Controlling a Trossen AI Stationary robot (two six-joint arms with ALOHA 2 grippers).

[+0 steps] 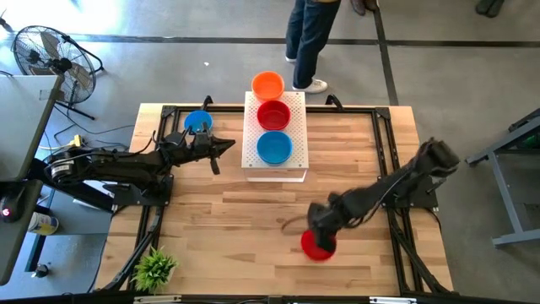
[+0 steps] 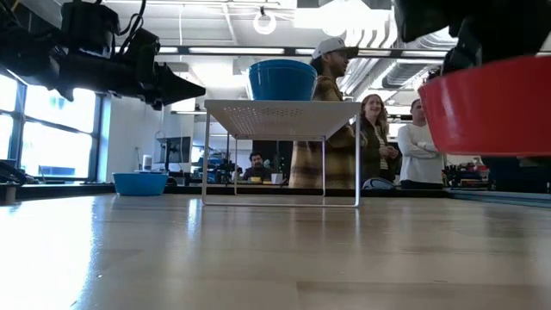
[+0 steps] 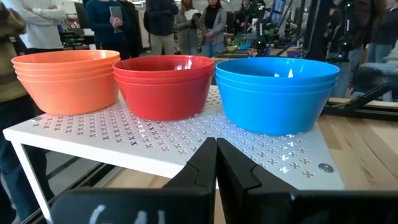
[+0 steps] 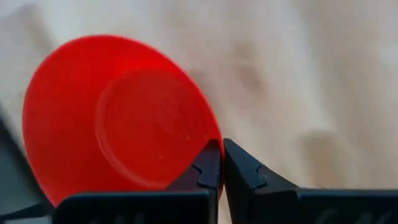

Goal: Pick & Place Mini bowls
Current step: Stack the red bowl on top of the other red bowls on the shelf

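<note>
On the white perforated platform [image 1: 295, 135] stand three stacks of mini bowls: orange [image 3: 67, 78], red [image 3: 165, 84] and blue [image 3: 277, 90]. One more blue bowl [image 1: 197, 122] rests on the table left of the platform. My left gripper [image 1: 229, 148] is shut and hovers just left of the platform, pointing at it and touching nothing. My right gripper [image 1: 321, 230] is over the near right part of the table, shut on a single red bowl [image 1: 318, 247]. My right gripper pinches the red bowl's rim [image 4: 210, 142], one finger inside the bowl and one outside. The fingers come from above, slanting down. The bowl [image 2: 491, 103] is lifted clear of the table, open side up and slightly tilted.
A small green plant [image 1: 154, 268] sits at the table's near left corner. People [image 2: 379, 142] stand beyond the far edge, one close to the platform [image 1: 308, 42]. A fan [image 1: 46, 55] stands off the table's far left. Bare wood lies between the two grippers.
</note>
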